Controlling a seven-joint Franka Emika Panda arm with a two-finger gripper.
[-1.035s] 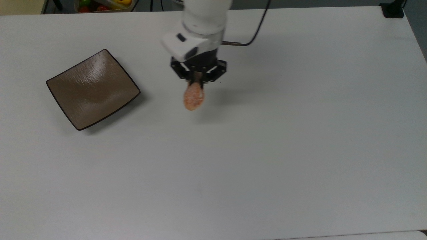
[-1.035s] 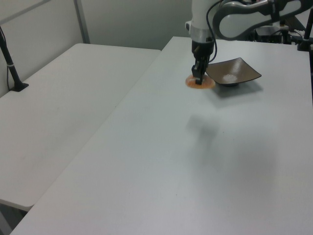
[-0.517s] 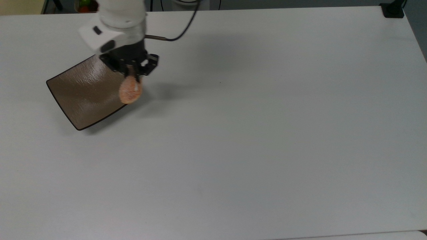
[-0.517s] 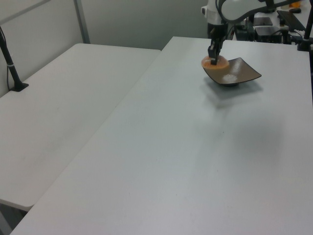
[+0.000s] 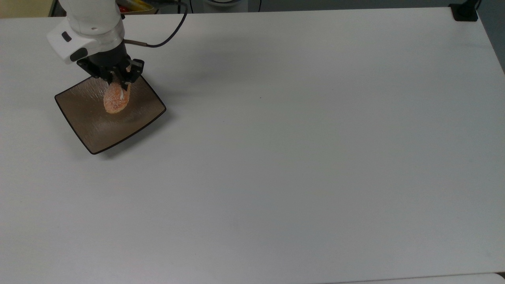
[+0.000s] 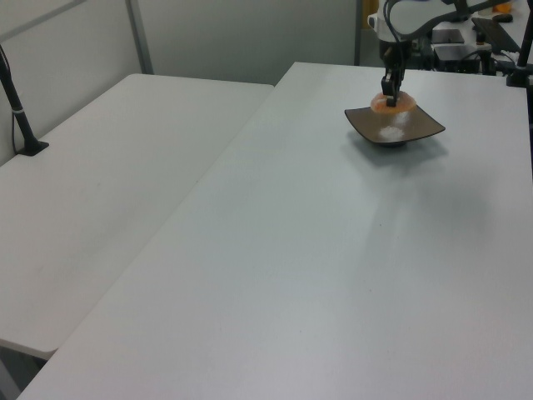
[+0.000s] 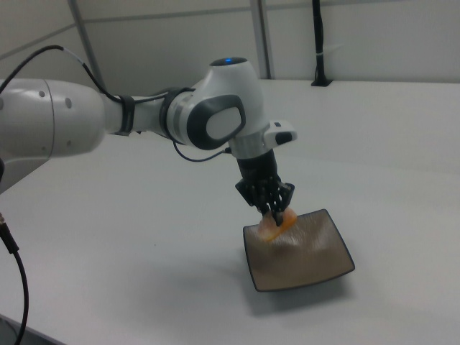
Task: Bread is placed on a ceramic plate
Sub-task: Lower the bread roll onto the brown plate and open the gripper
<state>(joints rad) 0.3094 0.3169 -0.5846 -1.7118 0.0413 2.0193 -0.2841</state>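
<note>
Top view: the gripper (image 5: 118,86) had its fingers pinched on one end of the bread (image 5: 116,99), which hung over the plate (image 5: 94,126), toward the far part of it. The plate sat on the white counter (image 5: 300,157) near the top view's left edge, turned diamond-wise. A black cable (image 5: 165,35) curved off the arm.

Left view: plate (image 6: 416,133) far back on the counter (image 6: 333,267), bread (image 6: 393,104) above its back edge with the gripper (image 6: 389,93) coming straight down on it. Couldn't tell if the bread touched the plate.

Right view: the white arm (image 7: 208,122) reached down from the right view's left, gripper (image 7: 274,213) clamped on the bread (image 7: 279,223) over the plate's (image 7: 316,266) upper-left corner, the bread looking slightly lifted.
</note>
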